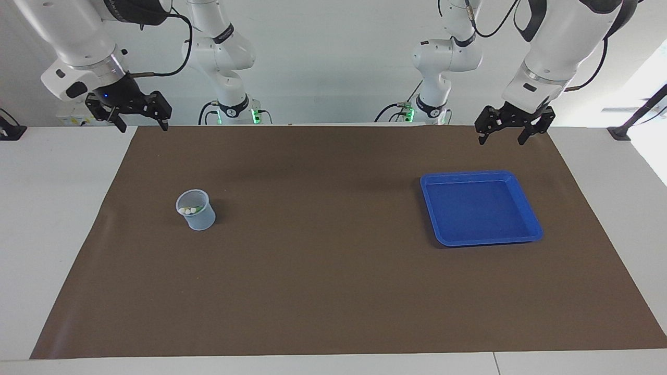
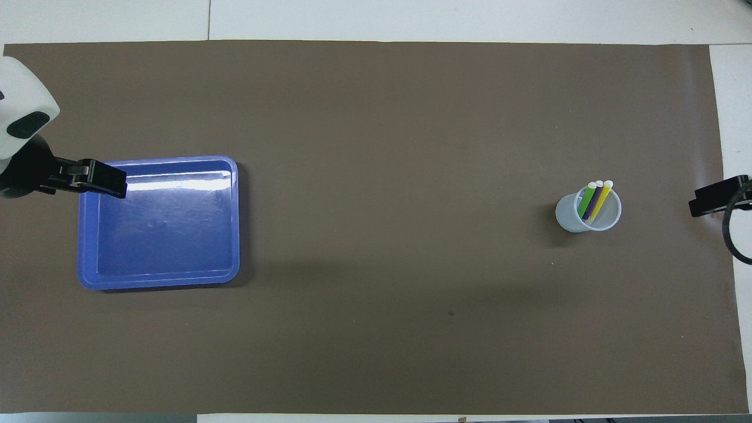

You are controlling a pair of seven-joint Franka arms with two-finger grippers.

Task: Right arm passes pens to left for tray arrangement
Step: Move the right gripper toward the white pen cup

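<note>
Three pens, green (image 2: 586, 202), purple (image 2: 594, 201) and yellow (image 2: 602, 200), stand leaning in a small translucent cup (image 2: 587, 214) toward the right arm's end of the mat. In the facing view only the pens' (image 1: 188, 210) pale ends show inside the cup (image 1: 198, 213). The blue tray (image 1: 471, 176) lies with nothing in it toward the left arm's end; its rim (image 2: 158, 160) shows from above. My right gripper (image 1: 143, 126), with a blue light at its wrist, hangs open, raised over the mat's corner by the robots. My left gripper (image 1: 501, 139) hangs open, raised over the mat's edge by the robots.
A brown mat (image 1: 323, 271) covers most of the white table (image 1: 52, 234). The two arm bases stand at the table's robot edge.
</note>
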